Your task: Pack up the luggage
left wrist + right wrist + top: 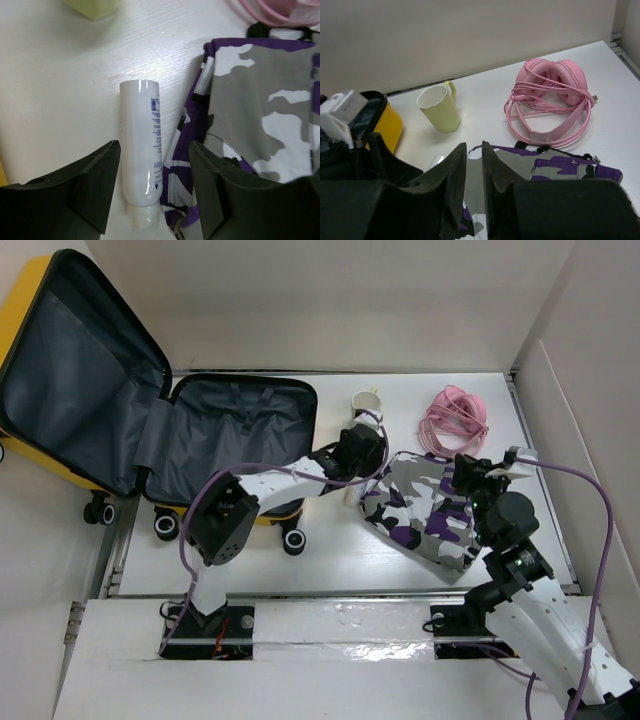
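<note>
While the yellow suitcase (80, 370) lies open at the far left of the table (330, 550), lid tipped back and grey lining showing, the left gripper (155, 150) hovers with jaws wide apart astride a white tube (142, 150), gripping nothing. The tube lies flat against the camouflage pouch (260, 100). The right gripper (474, 147), jaws almost together, hovers well above the pouch. A pale green mug (440, 107) and pink headphones (550, 95) sit beyond.

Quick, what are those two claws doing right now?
Left gripper: open, straddling a white plastic tube.
Right gripper: closed, hovering above the white-purple-black camouflage fabric pouch.
</note>
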You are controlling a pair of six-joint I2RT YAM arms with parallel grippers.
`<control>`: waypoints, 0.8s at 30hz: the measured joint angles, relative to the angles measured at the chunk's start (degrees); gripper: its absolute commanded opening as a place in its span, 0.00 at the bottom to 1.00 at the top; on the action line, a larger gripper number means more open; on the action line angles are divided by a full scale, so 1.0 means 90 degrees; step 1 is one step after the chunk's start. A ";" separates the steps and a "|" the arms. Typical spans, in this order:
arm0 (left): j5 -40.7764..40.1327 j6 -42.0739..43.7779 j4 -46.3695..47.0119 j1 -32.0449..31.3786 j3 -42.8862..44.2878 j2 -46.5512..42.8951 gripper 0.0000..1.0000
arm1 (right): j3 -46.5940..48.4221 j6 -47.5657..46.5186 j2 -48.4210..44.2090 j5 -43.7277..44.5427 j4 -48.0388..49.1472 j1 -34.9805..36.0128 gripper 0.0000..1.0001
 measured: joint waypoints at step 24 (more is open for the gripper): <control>-0.0265 0.0454 -0.0500 0.0214 0.0707 0.1384 0.00 | 0.0000 -0.0138 0.0265 -0.0367 0.0104 0.0000 0.32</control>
